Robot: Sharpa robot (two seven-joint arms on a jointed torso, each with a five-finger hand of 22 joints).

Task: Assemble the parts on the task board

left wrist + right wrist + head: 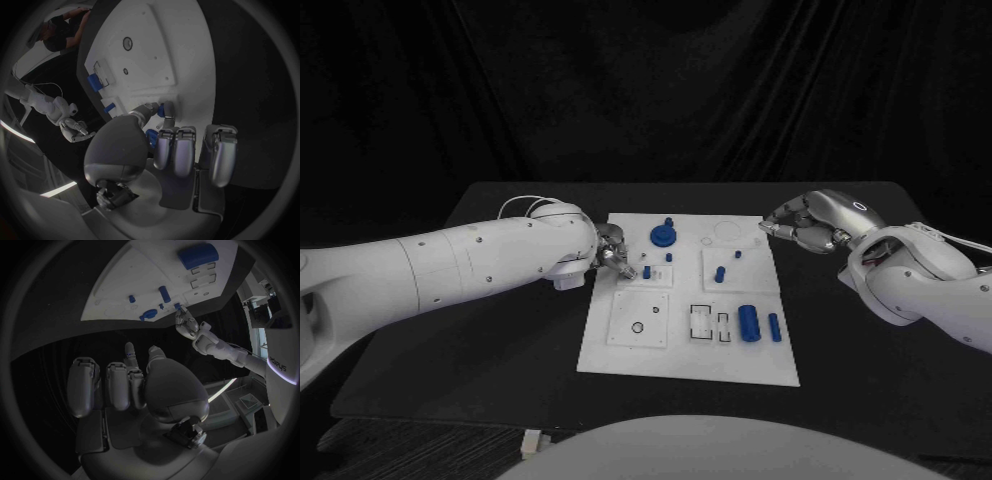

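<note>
Item, task board (687, 350): white plate in the centre of the head view, running from mid-frame down toward the lower middle. Item, parts: a round blue disc with a knob (664, 236) at the board's upper left; small blue pegs (669, 257) just below it and a slightly larger one (720, 272) toward the right; a big blue cylinder (750, 325) and a slim blue bar (775, 325) lying at the lower right beside empty rectangular slots (700, 322). Item, left hand (613, 260): at the board's left edge, fingertips (167, 111) closed round a small blue part (161, 109) right at the board's surface (the wrist view shows thumb and finger pinching it). Item, right hand (808, 222): at the board's upper right corner, fingers curled in, holding nothing that shows. You appear to be seating that small piece near the left edge; keep it upright, line it over its hole before you press, and hold the pinch until it sits. Keep your right hand off the board, so the plate does not shift.
</note>
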